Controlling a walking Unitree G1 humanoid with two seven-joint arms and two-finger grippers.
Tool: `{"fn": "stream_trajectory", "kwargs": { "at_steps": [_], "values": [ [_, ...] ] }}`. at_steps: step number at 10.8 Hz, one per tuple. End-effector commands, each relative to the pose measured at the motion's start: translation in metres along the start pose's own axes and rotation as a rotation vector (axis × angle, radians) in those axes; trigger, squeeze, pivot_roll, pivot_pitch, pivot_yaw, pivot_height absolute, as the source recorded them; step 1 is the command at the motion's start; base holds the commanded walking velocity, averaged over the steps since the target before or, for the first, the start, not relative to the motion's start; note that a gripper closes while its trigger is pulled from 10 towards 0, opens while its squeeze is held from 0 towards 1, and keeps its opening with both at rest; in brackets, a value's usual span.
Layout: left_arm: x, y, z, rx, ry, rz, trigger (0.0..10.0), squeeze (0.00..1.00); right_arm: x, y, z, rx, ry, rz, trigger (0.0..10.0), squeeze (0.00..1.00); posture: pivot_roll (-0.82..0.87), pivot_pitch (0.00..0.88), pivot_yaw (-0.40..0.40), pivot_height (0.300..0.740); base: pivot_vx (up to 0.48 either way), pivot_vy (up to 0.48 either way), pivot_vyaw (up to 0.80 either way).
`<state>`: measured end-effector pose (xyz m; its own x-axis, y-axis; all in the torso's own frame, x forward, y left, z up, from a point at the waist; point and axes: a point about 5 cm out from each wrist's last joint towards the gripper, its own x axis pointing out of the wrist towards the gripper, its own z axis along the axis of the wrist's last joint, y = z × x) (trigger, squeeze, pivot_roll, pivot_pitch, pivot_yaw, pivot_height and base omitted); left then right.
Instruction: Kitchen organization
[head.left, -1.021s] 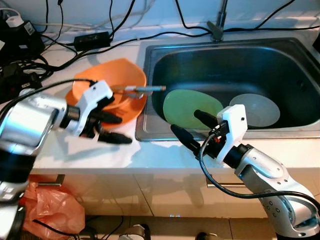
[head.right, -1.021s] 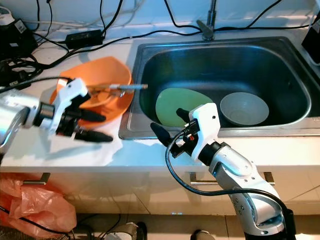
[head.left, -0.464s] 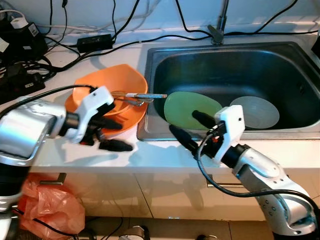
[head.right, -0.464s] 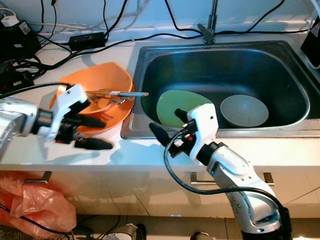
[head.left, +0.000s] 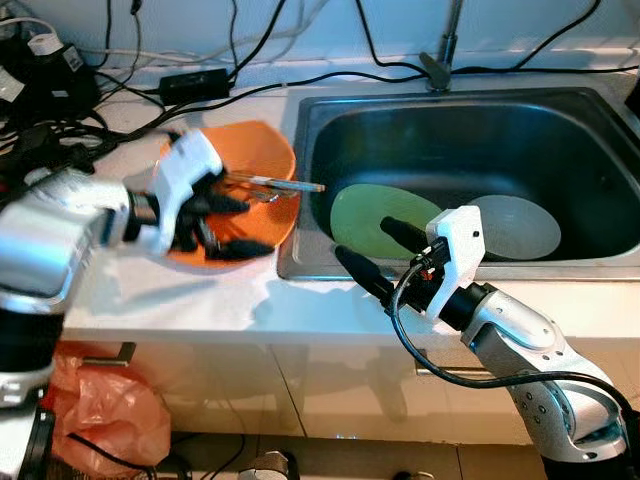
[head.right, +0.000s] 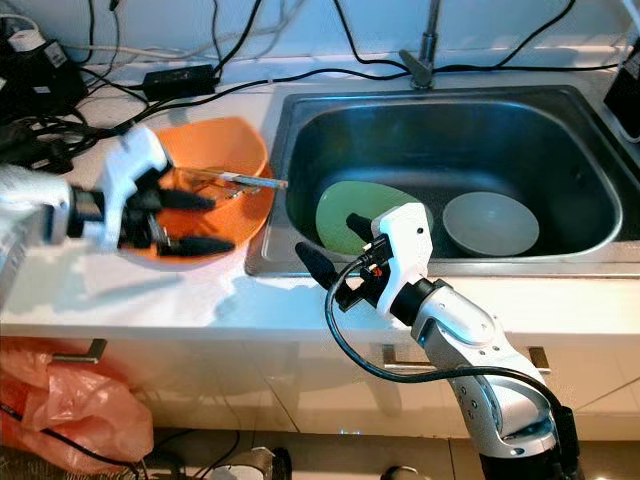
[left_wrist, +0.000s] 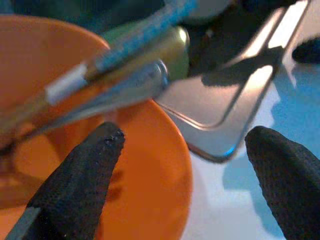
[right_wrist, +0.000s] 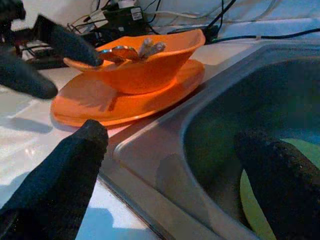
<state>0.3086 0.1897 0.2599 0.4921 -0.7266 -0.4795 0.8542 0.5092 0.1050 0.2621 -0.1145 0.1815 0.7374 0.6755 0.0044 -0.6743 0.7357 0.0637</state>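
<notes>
White tabletop left of the sink (head.left: 300, 180) carries a light, rigid, likely slick orange bowl (head.left: 262, 170) with utensils (head.left: 275, 184); left tool (head.left: 228, 226), spread wide and empty, straddles its near rim, the best grip.

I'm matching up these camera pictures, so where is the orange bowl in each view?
Left eye view: orange bowl, on the counter left of the sink.
Right eye view: same spot.
Left wrist view: close up behind the fingers.
Right wrist view: upper middle.
Shared landmark: the sink's steel rim.
</notes>
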Motion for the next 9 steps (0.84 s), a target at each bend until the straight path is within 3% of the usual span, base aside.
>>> {"fn": "stream_trajectory", "kwargs": {
  "at_steps": [1,3,4,5,6,9],
  "values": [
    [-0.007,0.004,0.007,0.002,-0.024,0.026,10.0,0.0,0.002,0.0,0.002,-0.016,-0.012,0.007,10.0,0.0,0.11,0.079,0.087,0.74,0.0,0.0,0.0],
    [-0.014,-0.007,0.021,0.011,-0.054,-0.072,10.0,0.0,0.004,-0.002,0.002,-0.018,-0.014,0.007,10.0,0.0,0.11,0.073,0.081,0.74,0.0,0.0,0.0],
    [-0.021,-0.014,0.037,-0.004,-0.127,-0.142,10.0,0.0,0.004,-0.002,0.002,-0.019,-0.015,0.009,10.0,0.0,0.11,0.073,0.081,0.74,0.0,0.0,0.0],
    [-0.028,-0.007,0.063,-0.034,-0.33,-0.113,10.0,0.0,0.007,-0.003,0.003,-0.019,-0.021,0.012,10.0,0.0,0.12,0.062,0.075,0.74,0.0,0.0,0.0],
    [-0.026,0.001,0.065,-0.047,-0.38,-0.047,10.0,0.0,0.008,-0.003,0.003,-0.017,-0.025,0.009,10.0,0.0,0.12,0.062,0.075,0.74,0.0,0.0,0.0],
    [-0.007,0.011,0.045,-0.15,-0.589,0.331,10.0,0.0,0.014,-0.008,0.005,0.012,-0.048,-0.041,10.0,0.0,0.12,0.052,0.054,0.74,0.0,0.0,0.0]
  ]
}}
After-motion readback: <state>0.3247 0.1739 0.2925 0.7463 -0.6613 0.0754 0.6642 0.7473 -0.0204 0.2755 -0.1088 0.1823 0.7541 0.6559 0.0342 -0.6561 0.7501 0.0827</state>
